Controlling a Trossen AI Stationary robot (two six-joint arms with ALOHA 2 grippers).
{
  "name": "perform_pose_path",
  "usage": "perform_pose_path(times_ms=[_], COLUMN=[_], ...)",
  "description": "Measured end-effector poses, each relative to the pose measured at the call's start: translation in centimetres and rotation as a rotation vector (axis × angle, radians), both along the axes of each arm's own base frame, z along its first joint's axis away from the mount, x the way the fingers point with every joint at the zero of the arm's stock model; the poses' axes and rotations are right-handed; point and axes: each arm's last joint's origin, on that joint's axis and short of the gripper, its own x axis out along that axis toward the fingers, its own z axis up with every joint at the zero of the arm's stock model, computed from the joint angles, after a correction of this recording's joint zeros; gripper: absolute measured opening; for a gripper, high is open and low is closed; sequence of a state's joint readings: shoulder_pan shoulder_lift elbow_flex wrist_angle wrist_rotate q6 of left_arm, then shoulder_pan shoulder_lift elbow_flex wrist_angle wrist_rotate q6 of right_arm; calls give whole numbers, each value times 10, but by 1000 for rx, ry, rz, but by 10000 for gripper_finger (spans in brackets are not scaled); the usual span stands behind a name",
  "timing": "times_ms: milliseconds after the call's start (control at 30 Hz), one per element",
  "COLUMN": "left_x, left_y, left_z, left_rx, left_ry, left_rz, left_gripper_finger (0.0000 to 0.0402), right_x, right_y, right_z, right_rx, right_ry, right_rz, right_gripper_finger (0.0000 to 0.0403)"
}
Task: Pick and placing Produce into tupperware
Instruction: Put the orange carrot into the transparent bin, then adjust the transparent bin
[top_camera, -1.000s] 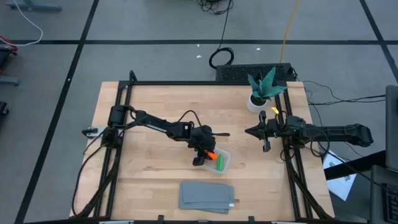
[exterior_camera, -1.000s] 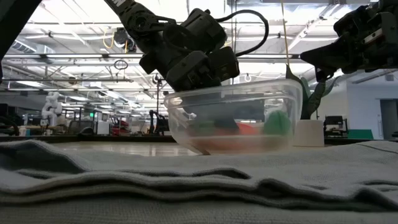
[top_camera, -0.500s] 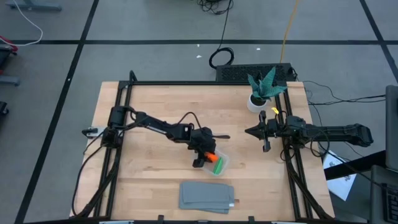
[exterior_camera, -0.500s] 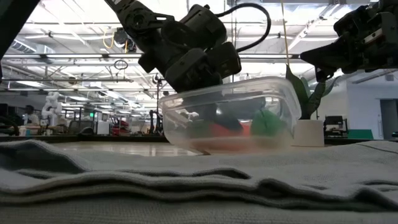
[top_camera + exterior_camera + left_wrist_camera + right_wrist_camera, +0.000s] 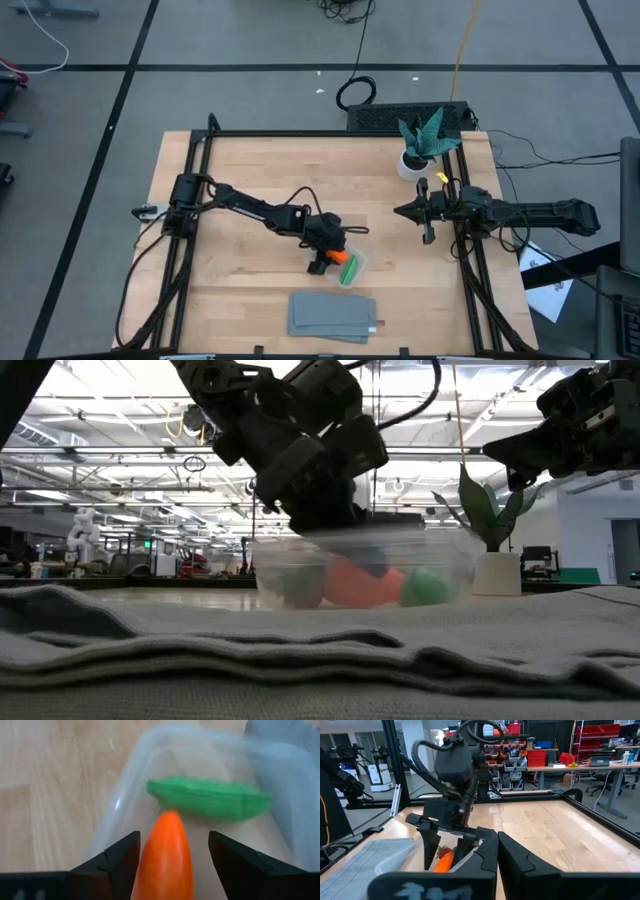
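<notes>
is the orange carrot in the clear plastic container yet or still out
In. The orange toy carrot lies inside the clear plastic container beside the green pod, between the open left gripper fingers.

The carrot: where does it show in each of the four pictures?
High view: carrot, just right of table centre.
Low view: orange shape, picture's middle.
Left wrist view, bottom centre, between the left gripper's fingers.
Right wrist view, lower left.
Shared landmark: the tupperware around it.
</notes>
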State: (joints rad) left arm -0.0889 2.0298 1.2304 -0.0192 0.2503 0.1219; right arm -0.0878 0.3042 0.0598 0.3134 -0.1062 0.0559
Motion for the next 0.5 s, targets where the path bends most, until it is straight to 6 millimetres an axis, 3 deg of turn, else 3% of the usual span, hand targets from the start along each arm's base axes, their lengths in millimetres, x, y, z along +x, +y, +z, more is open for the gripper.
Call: perform_pose_path(times_ms=[500], left_x=[2], left_y=[-12], left_z=[16], left_rx=[151], left_ry=[-91], left_rz=[-7], left_gripper_finger=[241], right_x=[0], right_y=[0], right_z=[-1], right_rx=[1], right_ry=[13], right_rz=[0], right_gripper_finger=[0])
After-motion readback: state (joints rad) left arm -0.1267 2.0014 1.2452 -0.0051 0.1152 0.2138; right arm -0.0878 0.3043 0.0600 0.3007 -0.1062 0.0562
